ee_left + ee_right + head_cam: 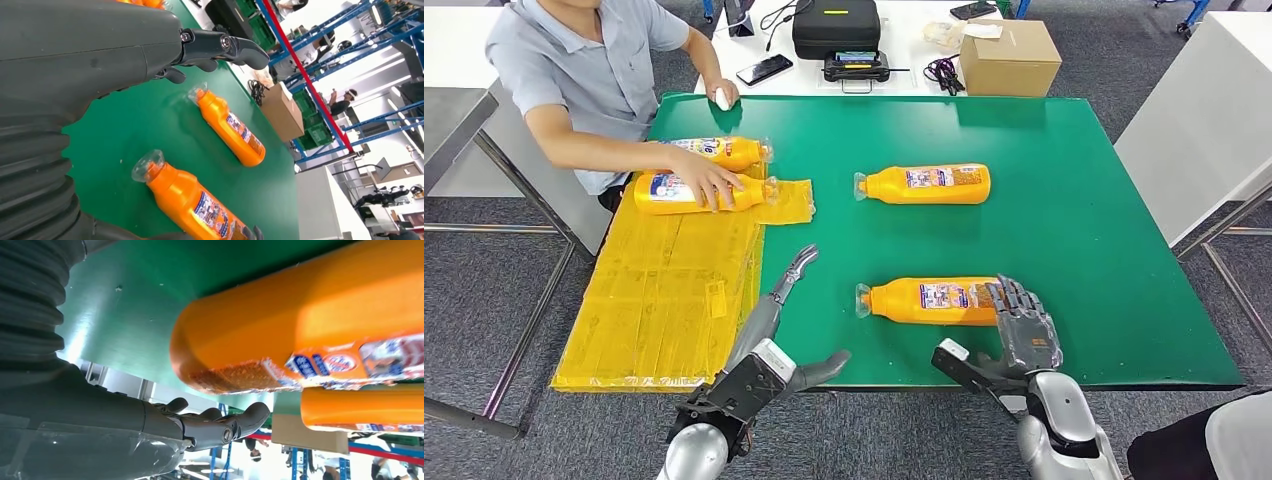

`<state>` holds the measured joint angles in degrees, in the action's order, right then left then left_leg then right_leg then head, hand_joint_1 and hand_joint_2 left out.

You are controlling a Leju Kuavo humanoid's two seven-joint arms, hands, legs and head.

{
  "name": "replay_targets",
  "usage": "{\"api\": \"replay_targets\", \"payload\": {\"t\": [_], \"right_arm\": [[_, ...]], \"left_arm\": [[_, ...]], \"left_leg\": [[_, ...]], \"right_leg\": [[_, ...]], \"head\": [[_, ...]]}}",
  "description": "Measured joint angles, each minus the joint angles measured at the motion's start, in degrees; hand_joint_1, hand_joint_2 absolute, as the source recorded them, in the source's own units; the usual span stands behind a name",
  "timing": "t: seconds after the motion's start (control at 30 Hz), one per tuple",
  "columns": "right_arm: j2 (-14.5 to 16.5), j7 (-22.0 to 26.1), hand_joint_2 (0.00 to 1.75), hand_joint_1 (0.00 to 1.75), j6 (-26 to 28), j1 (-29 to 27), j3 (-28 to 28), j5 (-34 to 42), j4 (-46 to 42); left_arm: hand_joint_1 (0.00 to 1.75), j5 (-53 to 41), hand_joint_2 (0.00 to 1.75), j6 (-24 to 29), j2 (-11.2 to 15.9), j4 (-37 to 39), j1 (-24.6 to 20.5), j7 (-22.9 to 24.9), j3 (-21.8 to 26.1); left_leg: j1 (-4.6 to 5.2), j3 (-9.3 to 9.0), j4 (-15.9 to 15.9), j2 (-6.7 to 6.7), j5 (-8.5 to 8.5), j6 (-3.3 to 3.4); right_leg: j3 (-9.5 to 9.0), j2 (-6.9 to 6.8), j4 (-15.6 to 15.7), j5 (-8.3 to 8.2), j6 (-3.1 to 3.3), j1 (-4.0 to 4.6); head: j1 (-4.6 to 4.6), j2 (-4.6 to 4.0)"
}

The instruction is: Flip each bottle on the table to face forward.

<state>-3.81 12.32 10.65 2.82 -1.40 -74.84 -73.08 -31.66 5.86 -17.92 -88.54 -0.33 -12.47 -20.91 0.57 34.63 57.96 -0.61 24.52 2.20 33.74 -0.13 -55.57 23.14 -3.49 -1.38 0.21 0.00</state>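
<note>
Two orange bottles lie on their sides on the green table [1074, 220], caps to the left. The near bottle [929, 300] [195, 202] [300, 325] has my right hand [1024, 330] [200, 425] at its base end, fingers stretched out by the base and not closed round it. The far bottle [924, 184] [230, 127] [360, 410] lies alone in mid-table. My left hand [774, 320] [220, 47] hovers over the table's near edge, left of the near bottle's cap, fingers extended and holding nothing. Two more orange bottles [719, 152] [664, 192] lie on yellow sheets.
A person sits at the table's far left, one hand [704, 180] on the nearer of the two left bottles. Yellow sheets [664, 300] cover the left part of the table. A cardboard box [1009, 57] [282, 112] and a black case [836, 27] sit beyond the far edge.
</note>
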Motion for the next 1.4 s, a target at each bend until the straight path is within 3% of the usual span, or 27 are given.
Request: {"api": "replay_targets", "payload": {"t": [0.67, 1.4], "right_arm": [[0.0, -0.6, 1.75, 0.0, 0.1, 1.3, -2.5, -0.2, 0.6], [-1.1, -1.7, 1.75, 0.0, 0.7, 8.6, -1.3, 2.1, 11.3]], "left_arm": [[0.0, -1.1, 1.75, 0.6, 0.1, -0.6, 0.1, -0.2, -0.7], [0.0, -1.2, 1.75, 0.1, 0.4, 0.3, -0.7, -0.3, -2.3]], "left_leg": [[0.0, -0.01, 0.0, 0.01, 0.0, 0.0], [0.01, -0.04, 0.0, 0.01, -0.01, 0.0]], "right_leg": [[0.0, 0.01, 0.0, 0.0, 0.0, 0.0], [-0.01, 0.01, 0.0, -0.01, 0.0, 0.0]], "head": [[-0.01, 0.0], [0.0, 0.0]]}}
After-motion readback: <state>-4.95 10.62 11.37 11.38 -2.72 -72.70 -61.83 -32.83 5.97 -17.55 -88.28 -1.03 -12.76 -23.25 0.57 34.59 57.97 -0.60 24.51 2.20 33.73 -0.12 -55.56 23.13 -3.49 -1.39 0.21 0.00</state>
